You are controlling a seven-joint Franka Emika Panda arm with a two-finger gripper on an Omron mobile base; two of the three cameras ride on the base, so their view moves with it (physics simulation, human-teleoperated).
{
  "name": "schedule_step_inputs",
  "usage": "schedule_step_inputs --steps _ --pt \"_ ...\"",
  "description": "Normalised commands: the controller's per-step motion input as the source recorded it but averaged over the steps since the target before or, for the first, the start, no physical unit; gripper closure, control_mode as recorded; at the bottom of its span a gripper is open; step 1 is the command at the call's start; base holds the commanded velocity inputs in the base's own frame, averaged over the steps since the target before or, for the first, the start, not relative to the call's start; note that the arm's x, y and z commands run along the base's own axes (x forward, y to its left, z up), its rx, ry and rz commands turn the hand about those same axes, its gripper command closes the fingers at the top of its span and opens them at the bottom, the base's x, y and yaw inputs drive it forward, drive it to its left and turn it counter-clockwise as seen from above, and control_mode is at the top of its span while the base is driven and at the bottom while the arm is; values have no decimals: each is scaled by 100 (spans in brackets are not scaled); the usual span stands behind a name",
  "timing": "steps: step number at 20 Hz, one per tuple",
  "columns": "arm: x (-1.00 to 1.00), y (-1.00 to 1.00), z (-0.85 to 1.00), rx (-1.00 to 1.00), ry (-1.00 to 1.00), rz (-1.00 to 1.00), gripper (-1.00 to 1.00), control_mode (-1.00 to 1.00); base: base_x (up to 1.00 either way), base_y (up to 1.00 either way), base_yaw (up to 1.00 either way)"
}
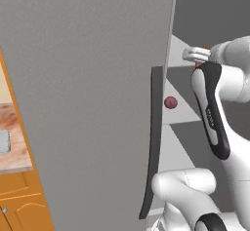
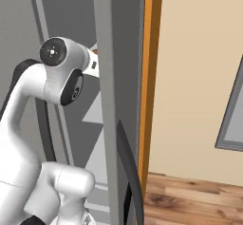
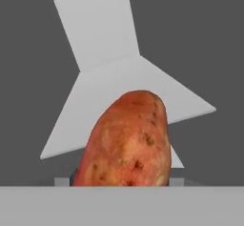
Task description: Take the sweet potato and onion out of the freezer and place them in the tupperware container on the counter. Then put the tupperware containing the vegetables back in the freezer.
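Apparently little is done: the sweet potato sits close before the tool inside the freezer, grip not clear; the onion waits on its shelf.

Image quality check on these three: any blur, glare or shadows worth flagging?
Left base view: flat rendered light, no glare; the onion is small and soft-edged on a freezer shelf. Right base view: evenly lit, no cast shadows. Hand view: the sweet potato is sharp with skin spots visible and shaded at its lower left; shelves behind are plain, untextured.
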Motion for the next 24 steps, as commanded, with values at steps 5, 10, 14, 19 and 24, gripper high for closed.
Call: schedule_step_inputs --steps 5,10,14,19,24 --pt "-100 31 0 0 3 0 100 -100 0 0 0" --pt "-93 30 0 0 20 0 100 -100 0 0 0" --pt "-49 15 -7 0 26 0 100 -100 0 0 0" --pt "-12 3 -16 0 31 0 100 -100 0 0 0" --pt "0 1 -39 0 26 0 100 -100 0 0 0"
